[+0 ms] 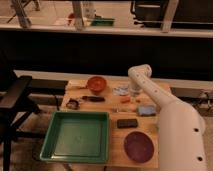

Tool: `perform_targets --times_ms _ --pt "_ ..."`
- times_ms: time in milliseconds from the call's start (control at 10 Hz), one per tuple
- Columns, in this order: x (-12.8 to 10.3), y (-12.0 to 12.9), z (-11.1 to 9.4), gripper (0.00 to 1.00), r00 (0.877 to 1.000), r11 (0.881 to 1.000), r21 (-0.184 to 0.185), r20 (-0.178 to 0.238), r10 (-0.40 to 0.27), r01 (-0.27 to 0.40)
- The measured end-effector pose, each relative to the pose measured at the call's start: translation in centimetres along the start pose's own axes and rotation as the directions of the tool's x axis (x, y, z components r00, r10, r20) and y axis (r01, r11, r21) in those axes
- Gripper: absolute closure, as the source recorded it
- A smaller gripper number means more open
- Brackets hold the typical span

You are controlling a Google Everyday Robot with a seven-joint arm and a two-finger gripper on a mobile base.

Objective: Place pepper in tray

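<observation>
The gripper (pixel 134 95) hangs low over the far side of the table (pixel 115 150), right by the pepper (pixel 125 100). I cannot tell how its fingers are set. The pepper lies on the table, well apart from the green tray (pixel 50 145).

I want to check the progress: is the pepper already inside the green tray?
No, the tray holds nothing; the pepper lies on the table near the claw.
</observation>
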Motion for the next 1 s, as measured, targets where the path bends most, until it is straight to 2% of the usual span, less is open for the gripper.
perform_targets --times_ms 200,400,700,1000 --pt "-1.3 0.0 -0.8 1.0 0.999 0.999 0.013 0.032 -0.044 0.043" --pt "-3.0 0.0 -2.4 1.0 0.995 0.996 0.05 0.067 -0.08 0.077" --pt "-1.8 0.6 -6.5 1.0 0.992 0.988 0.125 0.077 -0.099 0.089" --pt "-1.1 2.7 -9.7 1.0 0.992 0.978 0.186 0.057 -0.108 0.096"
